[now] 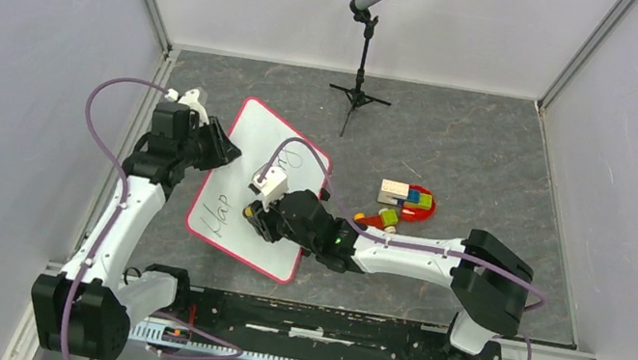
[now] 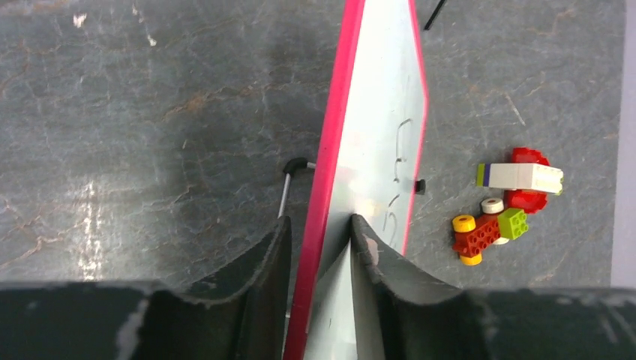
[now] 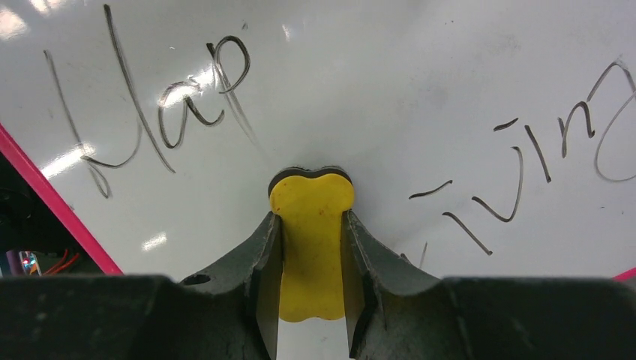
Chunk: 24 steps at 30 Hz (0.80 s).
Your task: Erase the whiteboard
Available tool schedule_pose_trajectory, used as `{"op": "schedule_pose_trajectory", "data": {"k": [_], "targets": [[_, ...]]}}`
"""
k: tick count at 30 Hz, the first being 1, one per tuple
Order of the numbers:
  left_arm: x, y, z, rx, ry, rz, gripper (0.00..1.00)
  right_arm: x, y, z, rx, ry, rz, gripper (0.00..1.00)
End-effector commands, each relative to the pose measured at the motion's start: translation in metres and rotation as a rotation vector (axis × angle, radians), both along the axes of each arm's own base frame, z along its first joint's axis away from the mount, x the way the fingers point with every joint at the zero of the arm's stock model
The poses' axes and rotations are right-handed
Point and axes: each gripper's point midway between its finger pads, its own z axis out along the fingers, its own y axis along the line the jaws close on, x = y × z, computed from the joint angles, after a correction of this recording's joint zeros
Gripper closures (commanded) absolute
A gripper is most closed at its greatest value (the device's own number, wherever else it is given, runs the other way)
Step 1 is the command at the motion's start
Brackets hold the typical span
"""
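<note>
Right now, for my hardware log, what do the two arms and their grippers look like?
The left arm and right arm have white links, black joint housings and a looping purple cable each. The left gripper and right gripper are black, with curved fingers.

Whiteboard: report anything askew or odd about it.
The large white rectangular whiteboard with a red-pink frame sits skewed, diagonal to the grey table's edges, its rim clamped in the left gripper. Its black handwriting is broken by a wiped gap, where the right gripper holds a yellow eraser.
</note>
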Motion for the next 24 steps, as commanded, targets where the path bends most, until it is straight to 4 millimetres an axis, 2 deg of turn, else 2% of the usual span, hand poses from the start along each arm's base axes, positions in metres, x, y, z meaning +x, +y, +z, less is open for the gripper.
{"op": "schedule_pose_trajectory", "data": {"k": [1,5,13,24], "targets": [[-0.009,-0.002,-0.003,0.032,-0.042,-0.059,0.68,-0.003,0.010,0.017,0.035,-0.019,0.026,0.80],[-0.010,-0.014,-0.006,0.004,-0.034,-0.106,0.76,0.000,0.010,0.017,0.041,-0.017,0.008,0.80],[-0.010,-0.018,0.000,-0.006,-0.050,-0.128,0.98,-0.008,0.036,0.035,0.078,-0.021,0.056,0.80],[-0.012,-0.016,0.003,0.008,-0.072,-0.118,0.98,-0.019,0.073,0.055,0.157,-0.020,0.123,0.80]]}}
